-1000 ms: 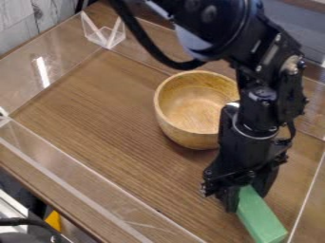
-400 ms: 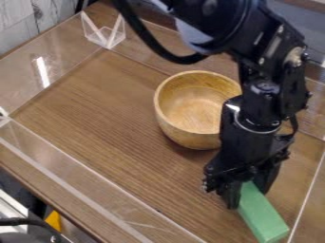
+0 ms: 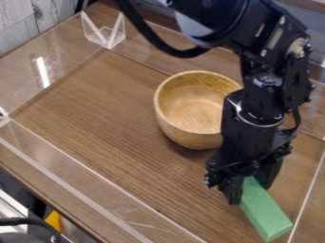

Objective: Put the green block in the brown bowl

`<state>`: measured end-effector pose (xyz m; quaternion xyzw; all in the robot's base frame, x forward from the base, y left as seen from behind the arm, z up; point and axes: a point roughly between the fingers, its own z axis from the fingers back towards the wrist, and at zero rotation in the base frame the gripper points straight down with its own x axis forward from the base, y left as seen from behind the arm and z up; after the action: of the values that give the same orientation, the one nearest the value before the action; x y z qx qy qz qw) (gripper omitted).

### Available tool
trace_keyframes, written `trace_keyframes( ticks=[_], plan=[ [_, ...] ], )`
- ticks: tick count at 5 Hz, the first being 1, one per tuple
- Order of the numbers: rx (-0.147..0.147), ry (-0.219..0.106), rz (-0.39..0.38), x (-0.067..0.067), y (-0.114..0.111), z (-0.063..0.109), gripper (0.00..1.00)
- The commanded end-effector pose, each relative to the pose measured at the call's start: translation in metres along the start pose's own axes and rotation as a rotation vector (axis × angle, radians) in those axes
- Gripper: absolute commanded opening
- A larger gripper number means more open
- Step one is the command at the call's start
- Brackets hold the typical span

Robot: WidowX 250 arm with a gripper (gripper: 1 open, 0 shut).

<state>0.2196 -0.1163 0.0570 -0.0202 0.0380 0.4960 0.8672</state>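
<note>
Block: the green block (image 3: pixel 265 211) sits low at the right of the wooden table (image 3: pixel 89 114), its upper end tucked under the gripper (image 3: pixel 244 189), the rest slanting down toward the table's near right edge. Whether its far end is clear of the table I cannot tell.
Jaws: pressed together on the upper end of the green block, pointing straight down.
Bowl: the brown bowl (image 3: pixel 193 107) stands upright and empty just beyond the gripper, up and to the left of it in the view, close but not touching the block.
Step in hand: by my reading, lifting the pinched block to carry it over to the bowl.
Doing it well: since the hold is at one end, the long slab may sag or swing; a steady, straight rise seems wise until the low end is above the thick rim, then a short move over the hollow and release near the middle. The block looks about as long as the bowl is wide, so it may settle leaning on the rim.
Around: clear plastic walls (image 3: pixel 45 57) ring the table; one runs close by the block on the right.
In the way: only the bowl's near rim; nothing else lies between the two.
</note>
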Motion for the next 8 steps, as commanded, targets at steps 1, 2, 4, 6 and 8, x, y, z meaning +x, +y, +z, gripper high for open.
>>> trace_keyframes(
  ticks=[1,2,4,6,8],
  plan=[
    [-0.078,-0.007,0.007,0.003,-0.011,0.023,0.0],
    [-0.082,-0.006,0.007,0.005,-0.013,0.031,0.0],
    [-0.084,-0.038,-0.123,0.039,-0.017,0.068,0.0],
    [-0.071,-0.071,-0.33,0.082,-0.019,0.097,0.0],
    [-0.059,-0.072,-0.248,0.088,-0.022,0.096,0.0]
  ],
)
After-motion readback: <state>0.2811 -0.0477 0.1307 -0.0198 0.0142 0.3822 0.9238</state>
